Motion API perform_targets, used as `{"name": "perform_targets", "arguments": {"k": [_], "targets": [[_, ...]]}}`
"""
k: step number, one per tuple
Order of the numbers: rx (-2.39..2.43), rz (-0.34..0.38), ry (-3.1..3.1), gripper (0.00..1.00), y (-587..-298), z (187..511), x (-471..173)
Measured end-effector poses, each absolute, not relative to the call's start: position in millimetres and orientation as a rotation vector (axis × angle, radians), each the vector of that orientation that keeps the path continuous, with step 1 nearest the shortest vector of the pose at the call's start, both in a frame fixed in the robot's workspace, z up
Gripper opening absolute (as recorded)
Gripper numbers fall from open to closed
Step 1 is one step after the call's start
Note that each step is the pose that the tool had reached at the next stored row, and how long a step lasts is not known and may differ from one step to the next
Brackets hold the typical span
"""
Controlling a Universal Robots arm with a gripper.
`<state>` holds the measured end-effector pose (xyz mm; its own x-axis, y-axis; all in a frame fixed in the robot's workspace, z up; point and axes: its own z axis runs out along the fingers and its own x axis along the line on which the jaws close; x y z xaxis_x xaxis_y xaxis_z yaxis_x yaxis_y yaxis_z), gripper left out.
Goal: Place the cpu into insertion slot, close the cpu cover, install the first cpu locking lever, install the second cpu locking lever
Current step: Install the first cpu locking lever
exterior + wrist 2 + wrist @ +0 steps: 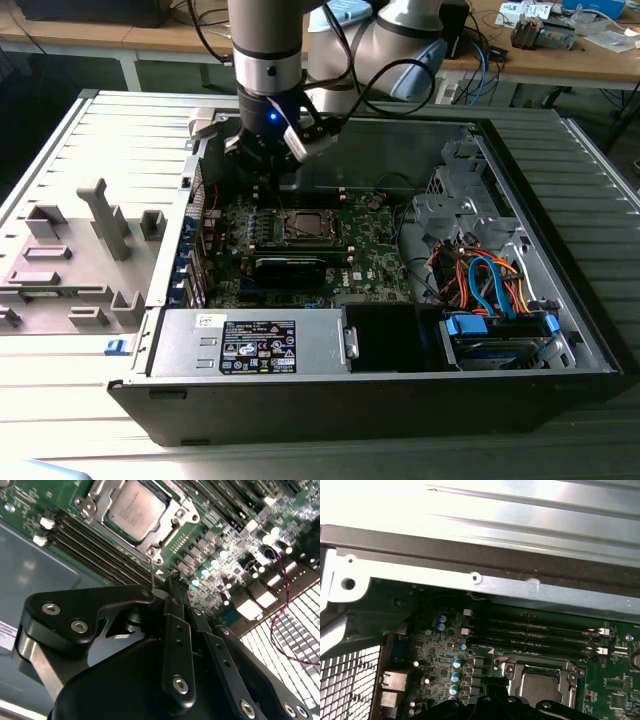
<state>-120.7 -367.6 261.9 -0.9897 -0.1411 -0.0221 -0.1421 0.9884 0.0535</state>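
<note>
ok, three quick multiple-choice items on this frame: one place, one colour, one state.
1. Where is the cpu? A on the grey tray; B in the insertion slot; C on the drive bay.
2. Colour of the board? A blue; B red; C green.
3. The cpu cover is: A down over the chip; B standing upright; C off the board.

1 B: the chip's metal top sits inside the slot's rim.
2 C: green shows all around the slot.
3 A: the frame lies flat around the chip in both wrist views.
</note>
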Motion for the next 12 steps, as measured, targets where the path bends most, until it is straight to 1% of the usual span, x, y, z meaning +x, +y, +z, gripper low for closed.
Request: {"name": "perform_targets", "arguments": {"k": [9,12], "targets": [[-0.221,0.086,3.114,0.11,-359,262,-132],[-0.222,0.086,3.114,0.11,-349,262,-134]]}}
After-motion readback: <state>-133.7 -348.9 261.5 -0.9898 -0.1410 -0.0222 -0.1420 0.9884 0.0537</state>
